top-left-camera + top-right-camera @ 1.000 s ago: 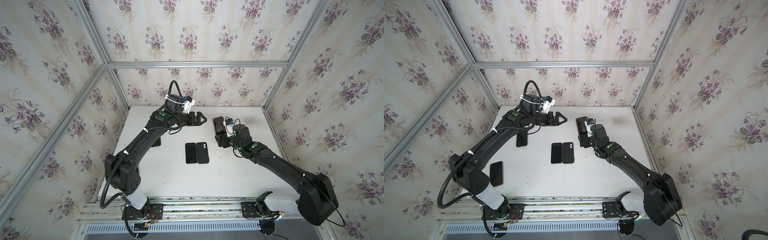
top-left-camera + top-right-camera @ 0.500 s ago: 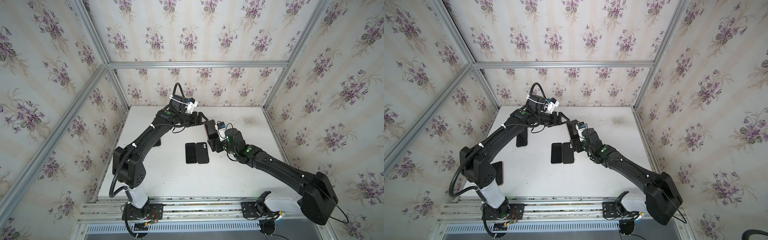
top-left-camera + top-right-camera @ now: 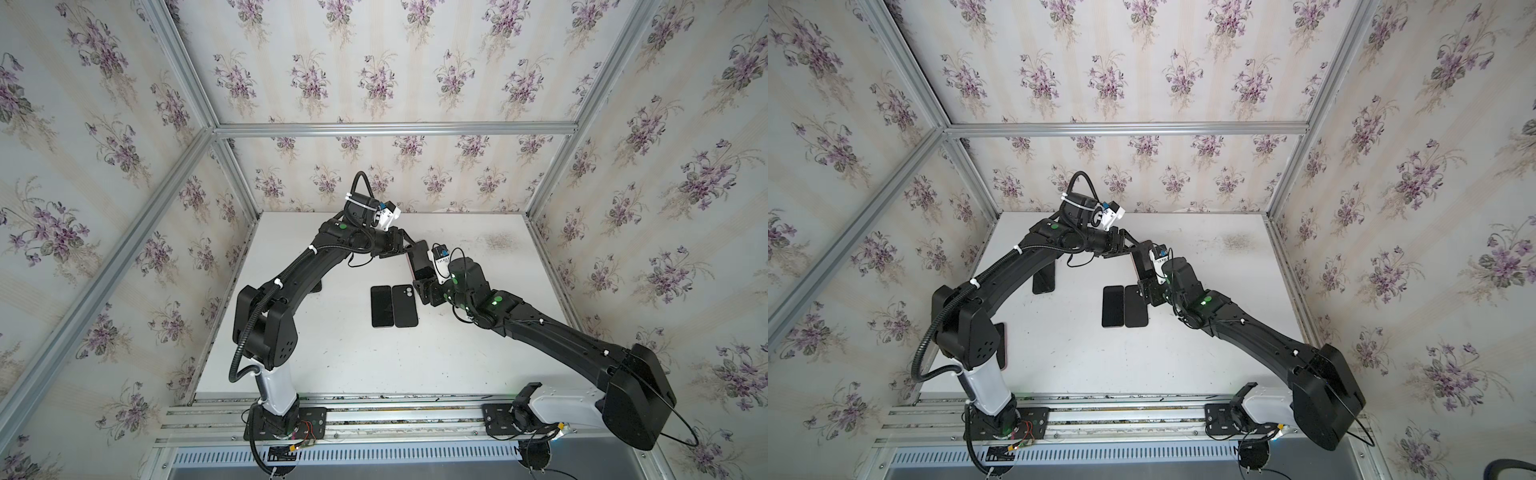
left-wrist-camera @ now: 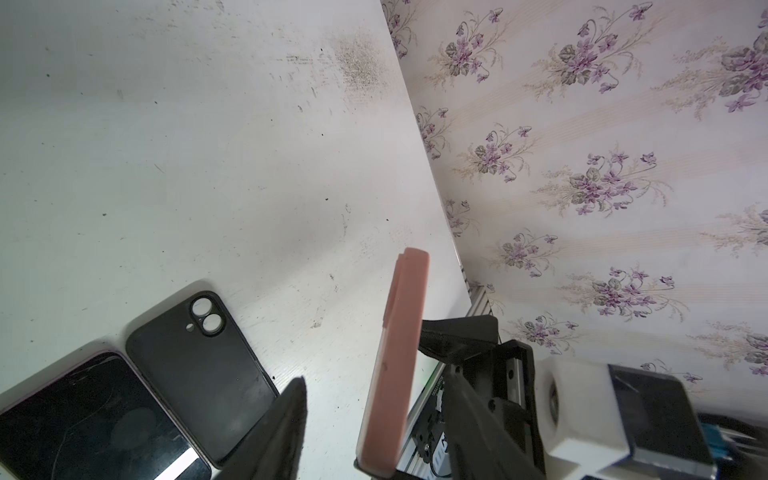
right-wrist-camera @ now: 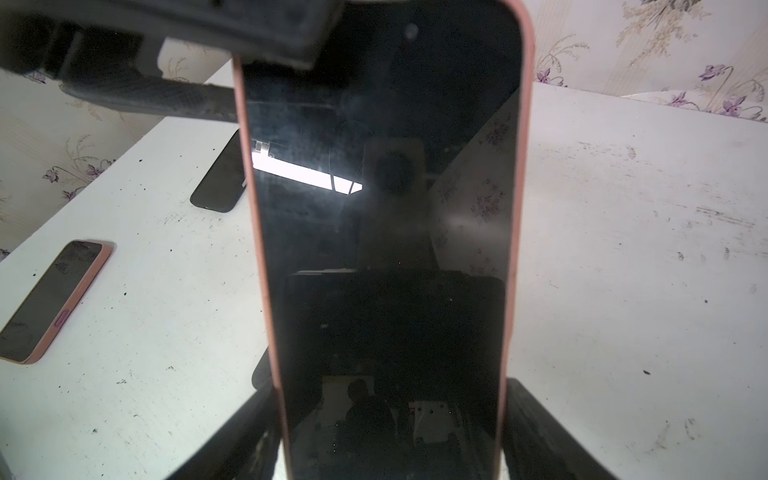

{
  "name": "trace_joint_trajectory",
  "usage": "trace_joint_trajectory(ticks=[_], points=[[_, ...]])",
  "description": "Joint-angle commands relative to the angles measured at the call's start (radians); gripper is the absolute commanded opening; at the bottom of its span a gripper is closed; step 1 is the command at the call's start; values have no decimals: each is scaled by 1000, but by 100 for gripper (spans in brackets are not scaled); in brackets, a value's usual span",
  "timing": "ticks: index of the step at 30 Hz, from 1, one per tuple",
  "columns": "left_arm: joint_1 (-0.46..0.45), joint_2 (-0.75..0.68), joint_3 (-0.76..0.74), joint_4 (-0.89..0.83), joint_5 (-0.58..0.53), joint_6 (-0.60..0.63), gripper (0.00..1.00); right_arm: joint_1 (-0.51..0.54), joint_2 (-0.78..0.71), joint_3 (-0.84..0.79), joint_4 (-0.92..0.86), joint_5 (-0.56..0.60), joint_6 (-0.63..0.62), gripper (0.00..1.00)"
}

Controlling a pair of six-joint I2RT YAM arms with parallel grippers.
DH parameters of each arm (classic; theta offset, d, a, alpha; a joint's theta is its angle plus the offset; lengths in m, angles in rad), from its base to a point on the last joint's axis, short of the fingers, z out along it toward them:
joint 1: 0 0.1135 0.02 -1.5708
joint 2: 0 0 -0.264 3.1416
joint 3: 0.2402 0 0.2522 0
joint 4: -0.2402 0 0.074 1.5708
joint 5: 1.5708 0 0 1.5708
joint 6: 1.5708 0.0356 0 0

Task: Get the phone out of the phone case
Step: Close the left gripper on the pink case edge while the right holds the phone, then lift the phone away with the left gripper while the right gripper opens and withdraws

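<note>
Standing half open, the left gripper (image 4: 374, 376) was placed around the top of the phone (image 5: 382, 232), and a gap was seen at one finger (image 4: 286, 424). The phone, inside its pink case (image 4: 399, 332), was held upright above the table (image 3: 332, 353) by the right gripper (image 5: 390, 399), which was clamped on its lower side edges.
</note>
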Motion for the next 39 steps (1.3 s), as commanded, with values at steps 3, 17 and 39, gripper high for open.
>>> trace_joint_trajectory(ticks=[3,17,39], points=[[1,9,10,25,58,-1,41,4,7,25,69,3,-2,21],[1,7,-9,25,80,4,29,8,12,32,57,14,1,20],[33,-26,19,40,79,-31,1,16,-16,8,87,0,43,67]])
